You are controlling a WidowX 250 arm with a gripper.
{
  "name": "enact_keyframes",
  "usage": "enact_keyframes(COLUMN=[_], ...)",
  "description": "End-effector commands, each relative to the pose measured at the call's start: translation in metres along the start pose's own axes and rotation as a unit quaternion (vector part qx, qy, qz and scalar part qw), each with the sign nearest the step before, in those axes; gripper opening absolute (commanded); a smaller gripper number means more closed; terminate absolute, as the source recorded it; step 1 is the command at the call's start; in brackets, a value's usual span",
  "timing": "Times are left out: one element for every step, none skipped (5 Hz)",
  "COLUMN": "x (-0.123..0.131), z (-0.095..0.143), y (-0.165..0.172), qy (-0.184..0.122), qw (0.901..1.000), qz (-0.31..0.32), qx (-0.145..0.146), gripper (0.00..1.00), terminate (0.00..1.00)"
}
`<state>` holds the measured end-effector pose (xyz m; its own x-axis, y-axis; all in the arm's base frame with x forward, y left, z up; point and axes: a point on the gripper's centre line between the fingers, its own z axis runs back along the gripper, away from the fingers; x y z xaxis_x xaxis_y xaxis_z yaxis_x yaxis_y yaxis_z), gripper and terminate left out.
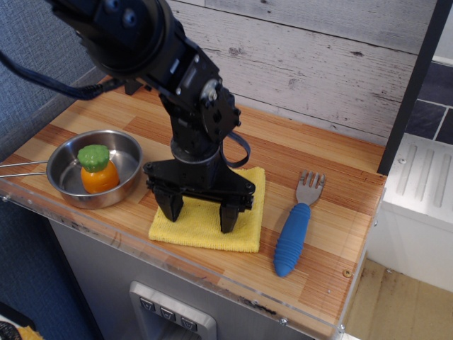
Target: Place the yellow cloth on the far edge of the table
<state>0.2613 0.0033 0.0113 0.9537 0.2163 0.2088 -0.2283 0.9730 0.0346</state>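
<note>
We see the bright yellow, folded terry cloth (244, 212) lying flat on the orange-brown striped wood-plank table (318, 234), close to the near edge with its clear acrylic rim, and well apart from the far edge along the whitewashed plank wall (318, 64). The black robot gripper (199, 211) hangs right over the cloth, its two dark fingers (228, 216) spread wide apart and pointing down, with yellow fabric showing between them. The tips appear to reach the towel's front part, though we cannot tell whether they actually touch it. To the left of the cloth sits a round steel bowl (124, 152) holding an orange toy carrot with a green top (97, 170). To the right, just beside the cloth, lies a fork with a chunky blue ribbed handle and grey tines (294, 230).
</note>
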Motion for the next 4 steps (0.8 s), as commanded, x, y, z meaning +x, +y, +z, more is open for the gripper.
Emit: enact_keyframes(x=[0.010, 0.023, 0.043, 0.064], z=[-0.002, 0.001, 0.003, -0.001], y=[0.002, 0.010, 0.023, 0.034], qy=[-0.011, -0.019, -0.023, -0.022], qw=[0.9999, 0.9996, 0.9989, 0.9984], qz=[0.009, 0.020, 0.036, 0.048], qx=[0.008, 0.012, 0.018, 0.020], gripper=[1.00, 1.00, 1.00, 1.00], terminate=[0.00, 0.00, 0.00, 0.00])
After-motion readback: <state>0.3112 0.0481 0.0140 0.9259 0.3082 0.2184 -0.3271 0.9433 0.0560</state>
